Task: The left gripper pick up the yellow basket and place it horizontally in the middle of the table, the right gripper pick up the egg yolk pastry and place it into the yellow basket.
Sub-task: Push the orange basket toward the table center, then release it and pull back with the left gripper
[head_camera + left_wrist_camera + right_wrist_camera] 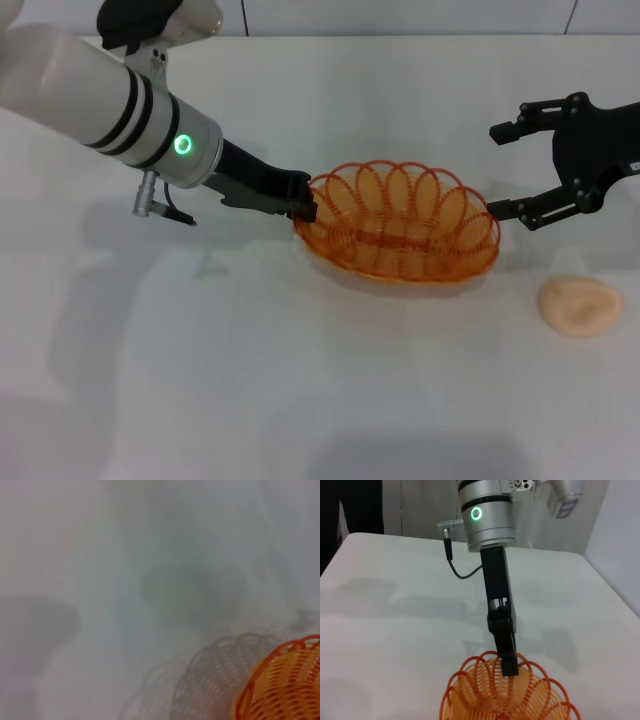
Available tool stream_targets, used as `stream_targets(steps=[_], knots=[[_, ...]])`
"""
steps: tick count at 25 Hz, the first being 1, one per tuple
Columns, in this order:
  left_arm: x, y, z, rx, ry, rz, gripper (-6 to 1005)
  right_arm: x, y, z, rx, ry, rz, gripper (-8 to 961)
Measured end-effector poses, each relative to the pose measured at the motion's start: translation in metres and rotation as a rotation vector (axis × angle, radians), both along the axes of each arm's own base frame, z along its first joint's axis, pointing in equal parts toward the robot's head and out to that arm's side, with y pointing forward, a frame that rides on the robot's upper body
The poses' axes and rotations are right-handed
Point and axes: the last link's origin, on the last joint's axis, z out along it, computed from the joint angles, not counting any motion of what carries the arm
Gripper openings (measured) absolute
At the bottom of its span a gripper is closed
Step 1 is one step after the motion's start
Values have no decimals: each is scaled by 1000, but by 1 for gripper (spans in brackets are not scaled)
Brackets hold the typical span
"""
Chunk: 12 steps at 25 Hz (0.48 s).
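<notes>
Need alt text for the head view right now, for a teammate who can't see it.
The left gripper grips the rim of the yellow basket on the white table. The right gripper hovers open beside it, with the egg yolk pastry nearer the camera.

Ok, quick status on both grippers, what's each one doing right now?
Left gripper: shut on the yellow basket, at its rim.
Right gripper: open, holding nothing, beside the basket; egg yolk pastry lies on the table.

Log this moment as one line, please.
left gripper: shut on yellow basket rim | right gripper: open, beside basket | egg yolk pastry: on table
</notes>
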Motion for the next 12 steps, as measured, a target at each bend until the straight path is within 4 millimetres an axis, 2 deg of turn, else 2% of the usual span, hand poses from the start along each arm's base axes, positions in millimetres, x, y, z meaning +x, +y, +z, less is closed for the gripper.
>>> stream_targets(steps=[12], knots=[[-8,-8,-2,6,-63,51,115,2,1,1,14,-2,-4,869]])
